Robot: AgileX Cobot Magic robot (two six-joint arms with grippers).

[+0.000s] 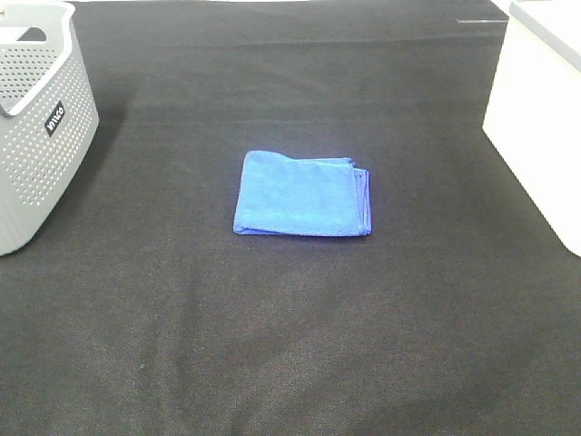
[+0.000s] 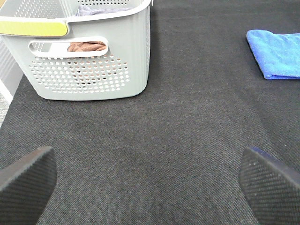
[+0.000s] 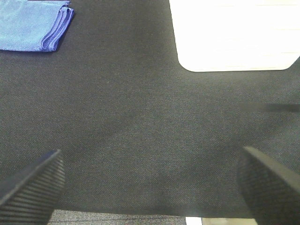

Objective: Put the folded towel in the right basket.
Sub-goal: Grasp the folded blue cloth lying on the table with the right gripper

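Condition: the folded towel [image 1: 302, 193] lies flat in the middle of the worktop [image 1: 290, 363], well apart from every edge. The right basket [image 1: 543, 118], white, stands at the right edge toward the far corner. The left hand [image 2: 150, 187] and the right hand [image 3: 150, 185] each have their fingers set wide apart and hold nothing; both hover over bare cloth.

Step in hand, as judged: approach and grasp. Recommendation: use the right hand, come down on the towel's layered side facing the right edge, pinch all plies together so the fold holds, and lift above the basket rim before release.

Count: one towel; two baskets, including the grey left basket [image 1: 41, 118] at the left edge; two hands.
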